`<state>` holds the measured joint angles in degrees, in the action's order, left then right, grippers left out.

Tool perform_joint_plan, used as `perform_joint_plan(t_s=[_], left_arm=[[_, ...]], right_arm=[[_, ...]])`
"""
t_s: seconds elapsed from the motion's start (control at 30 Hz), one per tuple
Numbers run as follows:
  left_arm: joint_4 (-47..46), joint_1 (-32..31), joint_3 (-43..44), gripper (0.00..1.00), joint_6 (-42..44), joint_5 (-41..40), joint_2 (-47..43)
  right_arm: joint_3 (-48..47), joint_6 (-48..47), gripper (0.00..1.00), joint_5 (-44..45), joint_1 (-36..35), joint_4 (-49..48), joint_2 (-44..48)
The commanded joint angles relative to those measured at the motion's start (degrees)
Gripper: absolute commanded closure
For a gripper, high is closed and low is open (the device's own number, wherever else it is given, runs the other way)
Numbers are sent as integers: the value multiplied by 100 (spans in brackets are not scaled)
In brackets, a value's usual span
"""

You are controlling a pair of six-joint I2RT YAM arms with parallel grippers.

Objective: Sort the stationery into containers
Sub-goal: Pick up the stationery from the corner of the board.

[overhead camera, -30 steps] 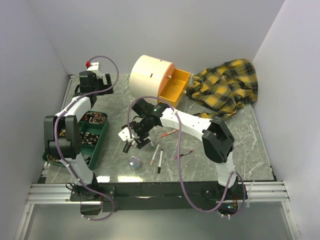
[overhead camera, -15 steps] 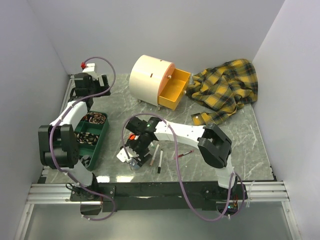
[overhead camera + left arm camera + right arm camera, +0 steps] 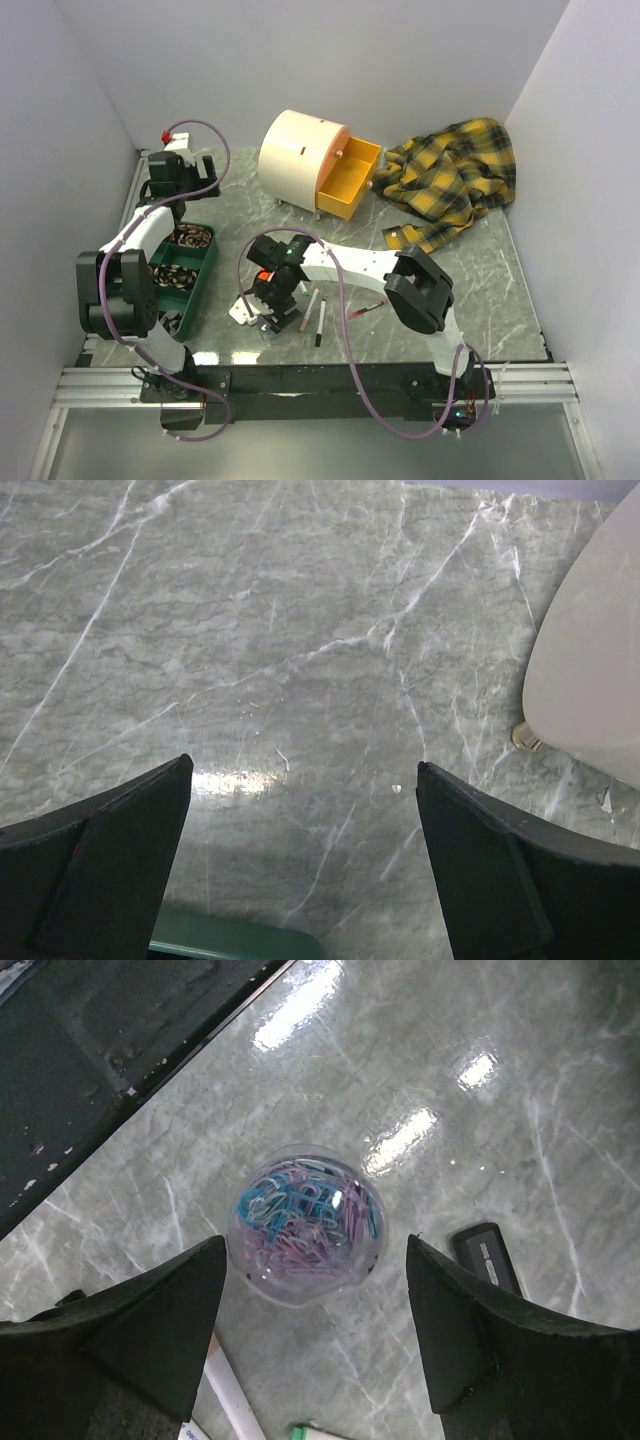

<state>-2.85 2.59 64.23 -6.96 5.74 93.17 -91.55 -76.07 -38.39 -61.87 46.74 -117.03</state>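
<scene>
A clear round box of coloured paper clips (image 3: pixel 305 1222) stands on the marble just ahead of my right gripper (image 3: pixel 316 1244), whose open jaws straddle its near side without touching it. A small black block (image 3: pixel 488 1257) lies to its right, a white pen (image 3: pixel 232 1400) and a green tip (image 3: pixel 310 1430) below it. From above, the right gripper (image 3: pixel 272 318) hides the box; two pens (image 3: pixel 315 312) and a pink pen (image 3: pixel 367 308) lie beside it. The cream cabinet (image 3: pixel 298 160) has its orange drawer (image 3: pixel 350 178) pulled out. My left gripper (image 3: pixel 305 770) hangs open over bare marble at the far left (image 3: pixel 185 165).
A green tray (image 3: pixel 185 270) with coiled items sits at the left; its rim (image 3: pixel 240 942) shows under the left gripper. The cabinet's side (image 3: pixel 590 680) is to that gripper's right. The yellow plaid cloth (image 3: pixel 455 175) is heaped at the back right. The table's dark front edge (image 3: pixel 120 1040) lies beyond the box.
My right arm has swung toward the table's near edge and come down over the clear box of clips. The left gripper has shifted slightly left at the back.
</scene>
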Motion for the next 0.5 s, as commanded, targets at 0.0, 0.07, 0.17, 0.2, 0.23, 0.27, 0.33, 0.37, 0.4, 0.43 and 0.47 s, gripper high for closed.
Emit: perform_joint_plan(t_s=[0.0,0.07,0.17,0.2,0.23,0.27,0.33,0.37,0.4,0.43,0.47], left_arm=[[-225,22,-33,1,-33,68,-229],[-225,22,-24,1,-16,50,-211],[-225,40,-33,0,-16,59,-185],[-225,49,-33,1,-24,68,-185],[-216,49,-33,1,-33,77,-176],[-216,49,-33,1,-33,94,-167],[-225,40,-42,1,-33,103,-150],[-216,49,-42,1,-25,103,-150],[-224,49,-51,1,-25,103,-141],[-225,49,-51,1,-25,103,-149],[-225,57,-51,1,-25,103,-150]], right_arm=[[-320,-13,21,-107,-36,212,-170],[-381,-4,21,-133,-36,230,-232],[-469,-4,25,-195,-36,274,-302],[-487,-13,25,-195,-45,292,-311],[-504,-22,26,-212,-45,300,-329],[-513,-30,26,-221,-45,301,-338],[-557,-48,27,-239,-45,344,-364],[-566,-57,28,-248,-45,353,-373],[-575,-65,28,-256,-45,362,-382],[-583,-74,28,-274,-54,371,-390],[-584,-74,27,-283,-54,380,-390]])
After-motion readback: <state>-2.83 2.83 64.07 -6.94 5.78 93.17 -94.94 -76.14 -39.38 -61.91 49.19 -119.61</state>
